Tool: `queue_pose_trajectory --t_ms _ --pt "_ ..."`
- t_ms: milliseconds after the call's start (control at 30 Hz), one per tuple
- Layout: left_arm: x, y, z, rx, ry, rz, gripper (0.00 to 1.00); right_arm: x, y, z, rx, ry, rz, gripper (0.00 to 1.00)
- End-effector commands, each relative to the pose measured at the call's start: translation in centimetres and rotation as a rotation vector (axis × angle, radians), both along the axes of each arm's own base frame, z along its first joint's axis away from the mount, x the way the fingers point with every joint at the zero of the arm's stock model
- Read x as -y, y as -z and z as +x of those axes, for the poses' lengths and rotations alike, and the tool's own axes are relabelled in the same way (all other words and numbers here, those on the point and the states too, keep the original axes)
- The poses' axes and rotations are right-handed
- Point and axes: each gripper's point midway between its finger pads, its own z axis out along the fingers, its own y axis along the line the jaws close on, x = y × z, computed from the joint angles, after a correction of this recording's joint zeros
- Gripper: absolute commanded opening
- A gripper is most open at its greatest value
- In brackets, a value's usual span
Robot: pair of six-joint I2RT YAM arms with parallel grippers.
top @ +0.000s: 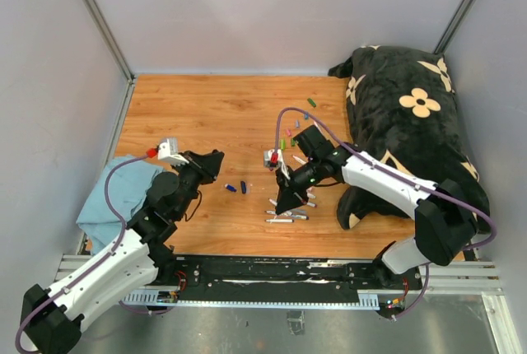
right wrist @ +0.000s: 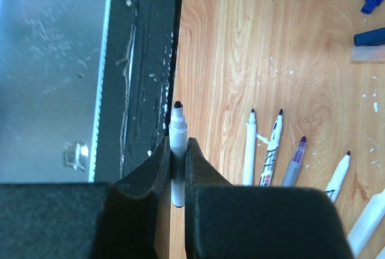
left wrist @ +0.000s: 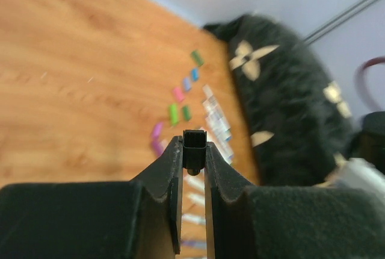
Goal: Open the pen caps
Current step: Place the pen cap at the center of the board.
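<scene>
The left gripper [left wrist: 193, 150] hung above the wood, its fingers pinched shut on a small dark cap [left wrist: 194, 138]. Black or navy, that soft wrist view wouldn't say. On the other side, the right gripper [right wrist: 178, 144] was clamped tight round a white pen barrel [right wrist: 178, 125], whose bare black nib pointed toward the top of that frame. Cap in one grip, barrel in the other, and the two well apart in the overhead view. That looked like a pen already parted, each arm holding its half so that neither rolled off.

The other pieces were sorted by kind. A string of loose caps [left wrist: 178, 94], green, blue, pink and purple, ran down the middle of the left wrist frame, just beside the black flowered cushion [left wrist: 289, 108]. Two dark blue caps [top: 244, 188] sat at the centre of the overhead frame, between the arms. In the lower right of the right wrist frame the uncapped pens [right wrist: 249, 144] lay side by side with nibs bare, probably grouped to keep finished barrels away from the caps.

The sensible next move was to set both halves down with their own kind.
</scene>
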Motion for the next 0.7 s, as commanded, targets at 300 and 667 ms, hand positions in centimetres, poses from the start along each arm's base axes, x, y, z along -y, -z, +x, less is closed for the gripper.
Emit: queue_pose_trajectory --t_ms 300,667 --pt "-3.5 15.9 -4.9 -0.508 -0.055 0.19 0.0 -0.3 4.7 -2.9 0.249 -0.224 -0.255 0.03" --pt "-3.1 18.1 -5.7 -0.541 -0.031 0.137 0.0 -0.6 7.3 -4.1 0.275 -0.286 -0.358 0.04"
